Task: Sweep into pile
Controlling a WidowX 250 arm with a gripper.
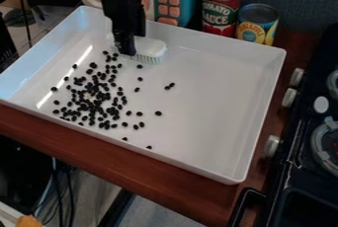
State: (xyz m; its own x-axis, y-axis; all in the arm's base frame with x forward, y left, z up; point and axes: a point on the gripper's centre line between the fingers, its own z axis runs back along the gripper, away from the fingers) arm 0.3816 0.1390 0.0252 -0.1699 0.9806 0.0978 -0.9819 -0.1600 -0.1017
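Fingers (125,48) clamp the brush (151,47); press bristles (153,60) lightly to the white tray (218,93), draw stray black beans (158,113) inward slowly.

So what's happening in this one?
A black robot arm has a white brush in its pincer, bristles down in a big white tray, by the far wall. Small black beans lie in a loose cluster in the left part of the tray as pictured, with several strays toward the middle and the near edge. The brush is at the far end of the cluster; there's no neat pile yet.
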